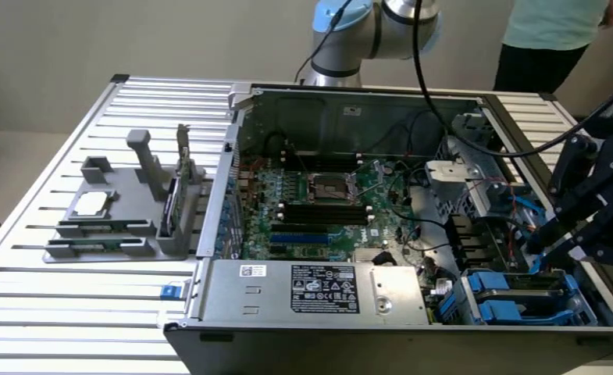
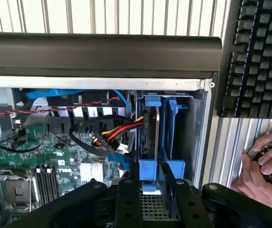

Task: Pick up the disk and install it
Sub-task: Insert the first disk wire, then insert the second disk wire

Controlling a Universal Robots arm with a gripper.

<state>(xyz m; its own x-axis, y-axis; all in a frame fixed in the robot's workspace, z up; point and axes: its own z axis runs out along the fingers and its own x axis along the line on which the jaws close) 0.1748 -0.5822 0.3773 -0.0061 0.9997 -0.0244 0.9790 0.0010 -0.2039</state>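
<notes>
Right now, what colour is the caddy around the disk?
Blue; the caddy frames the disk, clearest in the wrist view.

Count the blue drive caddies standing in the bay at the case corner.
2. One caddy holds the disk, on the motherboard side. The other caddy stands beside it, nearer the case wall; its contents are hidden. More could be hidden lower down.

Gripper: two dark fingers straddle the blue caddy tab; jaws partly apart
Disk: on edge in the blue drive bay, beside a second blue caddy
Cables: red, yellow and black bundle reaching the disk
Motherboard: green, inside the case
Keyboard: black, outside the case wall
Hand: on a dark round object
</notes>
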